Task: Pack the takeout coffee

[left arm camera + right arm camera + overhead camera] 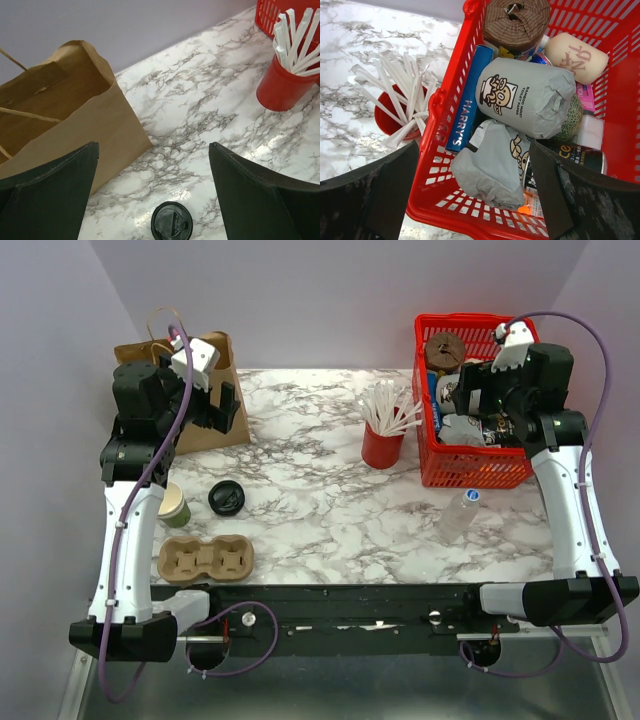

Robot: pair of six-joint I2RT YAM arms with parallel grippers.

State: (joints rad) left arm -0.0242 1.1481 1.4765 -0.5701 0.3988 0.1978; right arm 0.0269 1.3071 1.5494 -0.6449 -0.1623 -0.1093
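Takeout coffee (pixel 175 505) stands lidless on the desk (pixel 320 490), its black lid (pixel 226 498) just beside it, nearer the arm bases than the spread left hand (pixel 218 406) by the paper bag (pixel 190 435). The right hand (pixel 468 405), also spread, hangs over the red basket (pixel 475 472).

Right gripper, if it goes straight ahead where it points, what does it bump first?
Most likely the far side of the red plastic basket or the wall behind it, straight ahead of the open right gripper. Depth is hard to judge.
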